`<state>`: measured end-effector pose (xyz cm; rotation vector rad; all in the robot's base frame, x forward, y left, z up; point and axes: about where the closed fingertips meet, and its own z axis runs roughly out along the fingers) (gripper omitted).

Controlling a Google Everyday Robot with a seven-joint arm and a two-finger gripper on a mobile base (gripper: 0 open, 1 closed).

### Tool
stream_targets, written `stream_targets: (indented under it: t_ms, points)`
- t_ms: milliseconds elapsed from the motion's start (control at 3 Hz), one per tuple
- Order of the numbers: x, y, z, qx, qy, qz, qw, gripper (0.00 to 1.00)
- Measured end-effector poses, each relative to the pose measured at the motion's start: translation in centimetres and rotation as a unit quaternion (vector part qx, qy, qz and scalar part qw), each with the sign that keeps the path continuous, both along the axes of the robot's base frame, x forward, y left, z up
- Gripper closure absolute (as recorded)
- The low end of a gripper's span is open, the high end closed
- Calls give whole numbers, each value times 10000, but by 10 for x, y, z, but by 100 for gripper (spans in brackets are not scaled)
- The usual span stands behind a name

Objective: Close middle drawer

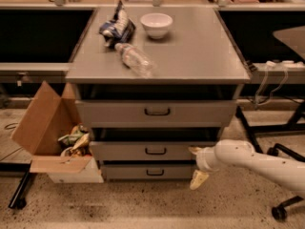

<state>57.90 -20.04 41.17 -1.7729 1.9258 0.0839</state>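
Ok, end effector (196,165) sits low at the R end of the drawer fronts, fingers (198,179) spread apart w/ nothing between them. The upper one is at the R edge of the middle drawer (143,151), the lower one hangs by the btm drawer (128,171) corner. Middle drawer is 2nd of three, under the taller top drawer (119,112), its front sticking out slightly past the btm one, dark gap above it. Up on the surface (200,56): white bowl (157,24), clear bottle (135,60) on its side, crumpled snack bag (117,26); open cardboard box (40,123) w/ trash stands view-left of the drawers.
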Motion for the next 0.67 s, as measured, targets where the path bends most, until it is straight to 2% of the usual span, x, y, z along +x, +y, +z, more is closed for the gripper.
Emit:
stream_targets:
  t_ms: [333, 667]
  points:
    - [4, -2, 0, 27, -18, -9, 10000, 0]
    - [5, 0, -20, 333, 215, 88, 9992, 0]
